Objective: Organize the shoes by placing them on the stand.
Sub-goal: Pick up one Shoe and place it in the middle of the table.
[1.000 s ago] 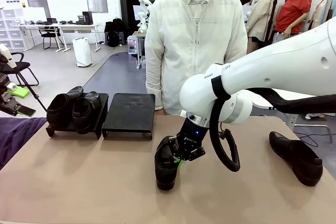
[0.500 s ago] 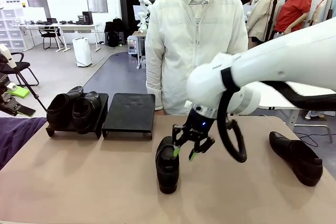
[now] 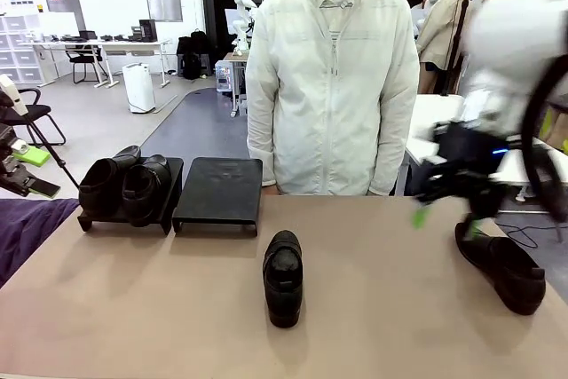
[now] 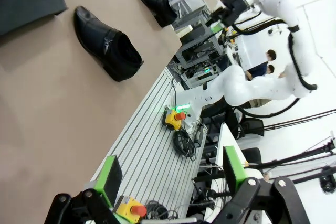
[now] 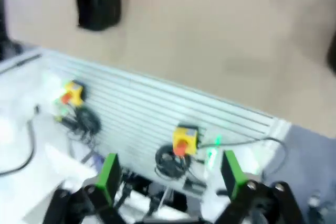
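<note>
Black leather shoe (image 3: 283,277), centre frame, sits where I can reach it for the empty stand (image 3: 217,185); my right tool (image 5: 169,177) and left tool (image 4: 170,174) gape, empty.

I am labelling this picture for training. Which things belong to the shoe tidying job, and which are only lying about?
Job: middle shoe; right shoe; pair of shoes on the left stand; empty right stand.
Lying about: purple cloth; chair; white box on the floor.
</note>
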You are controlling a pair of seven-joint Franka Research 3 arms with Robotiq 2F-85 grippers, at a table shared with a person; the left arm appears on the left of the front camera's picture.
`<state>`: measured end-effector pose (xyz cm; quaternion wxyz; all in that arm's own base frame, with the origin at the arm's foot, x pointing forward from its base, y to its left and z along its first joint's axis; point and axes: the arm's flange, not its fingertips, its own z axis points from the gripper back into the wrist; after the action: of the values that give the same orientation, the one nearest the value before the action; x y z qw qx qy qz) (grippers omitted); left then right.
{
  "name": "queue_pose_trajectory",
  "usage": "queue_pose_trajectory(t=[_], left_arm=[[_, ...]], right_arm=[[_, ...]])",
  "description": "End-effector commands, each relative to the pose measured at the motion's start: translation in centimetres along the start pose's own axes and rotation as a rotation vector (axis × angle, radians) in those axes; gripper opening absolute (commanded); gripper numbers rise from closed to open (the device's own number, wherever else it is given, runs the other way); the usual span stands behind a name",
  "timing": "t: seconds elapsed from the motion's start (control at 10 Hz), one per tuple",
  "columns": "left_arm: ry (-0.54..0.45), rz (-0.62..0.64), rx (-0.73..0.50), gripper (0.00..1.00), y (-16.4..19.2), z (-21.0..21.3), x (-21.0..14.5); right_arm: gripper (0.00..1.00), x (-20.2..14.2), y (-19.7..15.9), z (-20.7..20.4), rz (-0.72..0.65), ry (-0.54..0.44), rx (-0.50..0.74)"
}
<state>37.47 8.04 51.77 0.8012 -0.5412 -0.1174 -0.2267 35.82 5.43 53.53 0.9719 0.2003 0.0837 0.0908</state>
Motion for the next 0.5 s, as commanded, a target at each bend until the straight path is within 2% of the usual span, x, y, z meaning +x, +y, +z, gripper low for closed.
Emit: queue_pose_trajectory(t=[0.0, 0.1, 0.2, 0.3, 0.4], left_arm=[[0.004, -0.001, 0.0, 1.0, -0.2, 0.1, -0.2], [0.004, -0.001, 0.0, 1.0, -0.2, 0.1, -0.2], [0.004, -0.001, 0.0, 1.0, -0.2, 0.1, -0.2], [0.004, -0.001, 0.0, 1.0, -0.2, 0.1, -0.2], [0.004, -0.001, 0.0, 1.0, -0.2, 0.1, -0.2]], right_arm=[[1.0, -1.4, -7.6, 3.9, 0.123, 0.01, 0.216], [1.0, -2.8, -10.7, 5.1, 0.106, -0.051, 0.35], [1.0, -4.1, -13.4, 5.5, 0.075, -0.167, 0.521], [1.0, -4.8, -15.1, 5.2, 0.02, -0.337, 0.712], [1.0, -4.8, -15.8, 4.4, -0.018, -0.388, 0.767]])
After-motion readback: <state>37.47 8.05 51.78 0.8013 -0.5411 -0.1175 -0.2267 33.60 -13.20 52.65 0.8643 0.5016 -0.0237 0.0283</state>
